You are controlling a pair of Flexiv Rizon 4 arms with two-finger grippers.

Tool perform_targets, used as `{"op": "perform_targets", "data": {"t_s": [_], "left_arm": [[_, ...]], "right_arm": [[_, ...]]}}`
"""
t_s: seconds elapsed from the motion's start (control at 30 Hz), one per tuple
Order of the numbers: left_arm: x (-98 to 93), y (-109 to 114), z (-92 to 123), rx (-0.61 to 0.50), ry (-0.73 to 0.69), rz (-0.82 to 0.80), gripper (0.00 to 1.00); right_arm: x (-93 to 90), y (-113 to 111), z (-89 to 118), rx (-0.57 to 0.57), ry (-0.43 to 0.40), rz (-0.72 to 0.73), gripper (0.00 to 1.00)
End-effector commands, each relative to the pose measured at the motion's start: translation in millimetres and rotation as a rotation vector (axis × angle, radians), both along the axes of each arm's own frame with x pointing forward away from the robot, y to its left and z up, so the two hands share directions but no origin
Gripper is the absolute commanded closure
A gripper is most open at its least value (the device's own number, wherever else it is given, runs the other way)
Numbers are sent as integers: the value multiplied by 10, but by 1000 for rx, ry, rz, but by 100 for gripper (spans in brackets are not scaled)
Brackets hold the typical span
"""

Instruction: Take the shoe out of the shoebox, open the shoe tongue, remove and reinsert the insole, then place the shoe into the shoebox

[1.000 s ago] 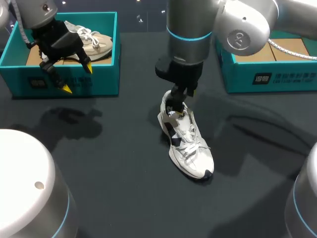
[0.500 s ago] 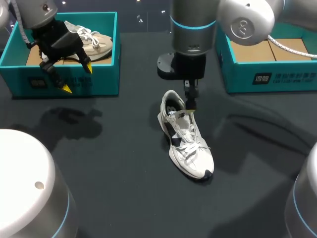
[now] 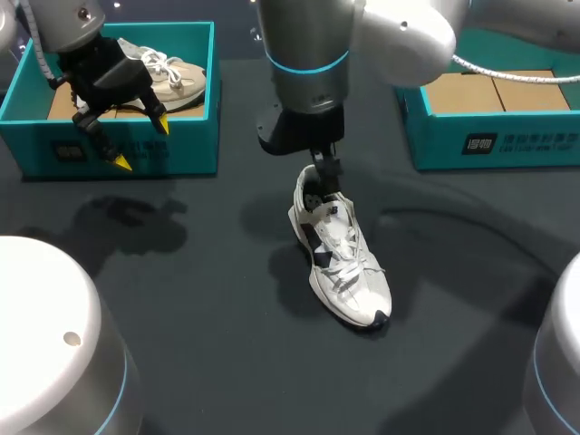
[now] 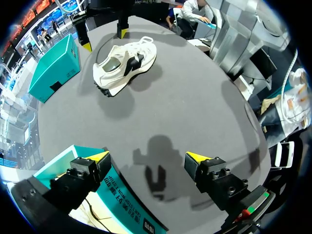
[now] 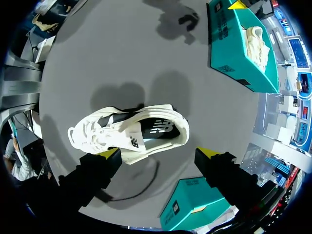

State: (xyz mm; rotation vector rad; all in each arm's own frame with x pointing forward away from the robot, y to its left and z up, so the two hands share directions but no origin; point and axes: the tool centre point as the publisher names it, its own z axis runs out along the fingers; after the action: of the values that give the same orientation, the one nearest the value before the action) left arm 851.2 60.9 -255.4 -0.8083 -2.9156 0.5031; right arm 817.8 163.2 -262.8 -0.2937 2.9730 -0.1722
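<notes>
A white shoe (image 3: 340, 258) mid-table, right gripper (image 5: 159, 152) spread wide over its heel, left gripper (image 3: 141, 143) splayed above far-left shoebox (image 3: 181, 149) holding beige shoe (image 3: 172, 72).

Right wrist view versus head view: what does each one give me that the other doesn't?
Only the right wrist view: the right pincer open, both yellow fingertips wide apart near the white shoe's collar, and the dark insole lying inside. Only the head view: the left pincer whole, open, above the left shoebox's front wall, and the brown cardboard inside the right shoebox. Both: the white shoe upright on the table, the two teal shoeboxes, the beige shoe in the left one.
</notes>
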Motion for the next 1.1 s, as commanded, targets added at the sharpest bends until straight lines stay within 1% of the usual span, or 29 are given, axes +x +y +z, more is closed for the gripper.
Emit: {"op": "perform_targets", "data": {"t_s": [0.03, 0.2, 0.37, 0.73, 0.97, 1.0, 1.1], "left_arm": [[2, 3, 1, 1, 0, -1, 0], [2, 3, 1, 1, 0, -1, 0], [2, 3, 1, 1, 0, -1, 0], [2, 3, 1, 1, 0, -1, 0], [2, 3, 1, 1, 0, -1, 0], [2, 3, 1, 1, 0, -1, 0], [2, 3, 1, 1, 0, -1, 0]], "right_arm": [[163, 73, -131, 13, 20, 16, 0], [318, 116, -273, 39, 37, 48, 0], [409, 125, -386, 59, 51, 66, 0], [525, 189, -633, 71, 77, 44, 0], [583, 177, -831, 92, 73, 45, 0], [592, 172, -857, 94, 72, 44, 0], [607, 155, -906, 100, 72, 40, 12]]}}
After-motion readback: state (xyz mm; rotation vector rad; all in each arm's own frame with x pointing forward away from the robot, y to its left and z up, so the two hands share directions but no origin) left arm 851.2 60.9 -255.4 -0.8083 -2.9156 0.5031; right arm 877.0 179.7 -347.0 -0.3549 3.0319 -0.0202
